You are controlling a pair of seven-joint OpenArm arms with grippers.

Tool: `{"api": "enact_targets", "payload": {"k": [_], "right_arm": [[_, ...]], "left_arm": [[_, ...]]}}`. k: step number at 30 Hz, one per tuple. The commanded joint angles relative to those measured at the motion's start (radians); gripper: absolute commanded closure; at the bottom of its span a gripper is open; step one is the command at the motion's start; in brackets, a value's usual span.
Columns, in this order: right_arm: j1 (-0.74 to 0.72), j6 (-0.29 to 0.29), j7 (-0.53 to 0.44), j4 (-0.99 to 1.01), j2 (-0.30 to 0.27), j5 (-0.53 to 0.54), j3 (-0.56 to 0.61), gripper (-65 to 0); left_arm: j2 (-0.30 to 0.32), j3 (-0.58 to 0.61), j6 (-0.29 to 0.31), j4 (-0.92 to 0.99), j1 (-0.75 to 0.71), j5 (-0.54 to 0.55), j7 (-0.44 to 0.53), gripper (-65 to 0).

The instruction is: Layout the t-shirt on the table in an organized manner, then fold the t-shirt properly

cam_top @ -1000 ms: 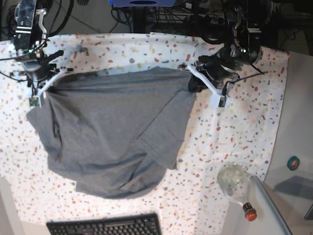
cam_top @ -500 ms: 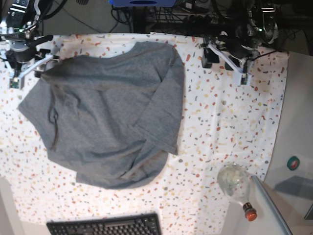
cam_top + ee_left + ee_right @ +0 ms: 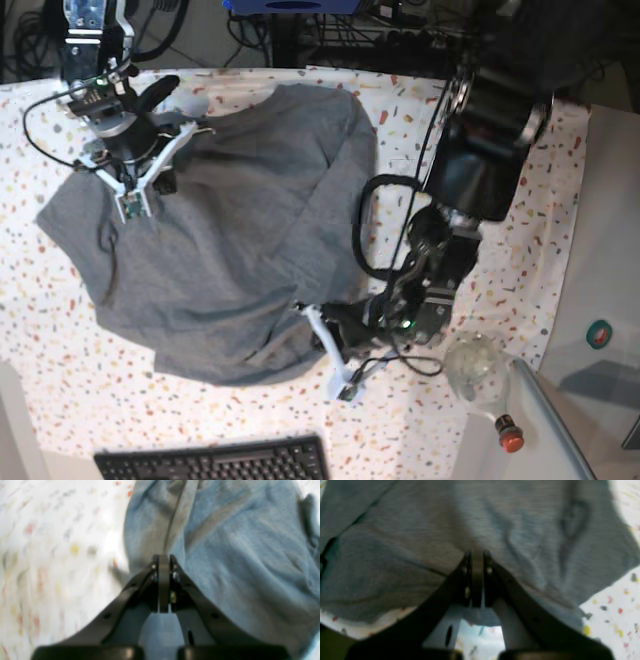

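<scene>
Grippers meet on your grey t-shirt (image 3: 240, 230): left gripper (image 3: 163, 557) and right gripper (image 3: 477, 553) both closed, holding no fabric, above the table (image 3: 480, 240).

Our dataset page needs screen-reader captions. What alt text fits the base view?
A crumpled grey t-shirt lies on a speckled white table; the left hand meets its lower edge, the right hand its upper left part. A bottle and keyboard sit nearby.

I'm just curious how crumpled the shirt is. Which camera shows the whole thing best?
The base view: the whole t-shirt lies rumpled on the table. Both wrist views show only blurred close-ups of fabric past shut jaws.
</scene>
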State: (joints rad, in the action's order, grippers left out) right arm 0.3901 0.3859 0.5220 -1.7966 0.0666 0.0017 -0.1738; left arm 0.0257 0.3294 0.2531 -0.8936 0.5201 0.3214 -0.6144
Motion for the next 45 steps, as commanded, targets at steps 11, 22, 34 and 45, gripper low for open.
{"api": "enact_targets", "payload": {"k": [11,22,34,45], "right_arm": [[-0.122,-0.094,0.007,0.344,0.003,0.002,0.038,0.0],[-0.308,-0.094,0.014,0.610,-0.159,0.002,-0.177,0.0],[-0.831,-0.089,-0.141,1.099,-0.278,0.002,-0.089,0.0],[-0.471,-0.089,0.028,0.343,-0.224,0.005,-0.166,0.0]], "left_arm": [[-0.183,0.408,-0.100,0.606,0.199,-0.063,0.525,0.0],[-0.099,0.405,-0.193,0.575,0.015,-0.238,0.420,0.0],[-0.057,0.290,-0.196,-0.266,-0.430,-0.244,0.064,0.0],[0.053,-0.253,-0.188,-0.721,-0.529,-0.236,-0.085,0.0]]}}
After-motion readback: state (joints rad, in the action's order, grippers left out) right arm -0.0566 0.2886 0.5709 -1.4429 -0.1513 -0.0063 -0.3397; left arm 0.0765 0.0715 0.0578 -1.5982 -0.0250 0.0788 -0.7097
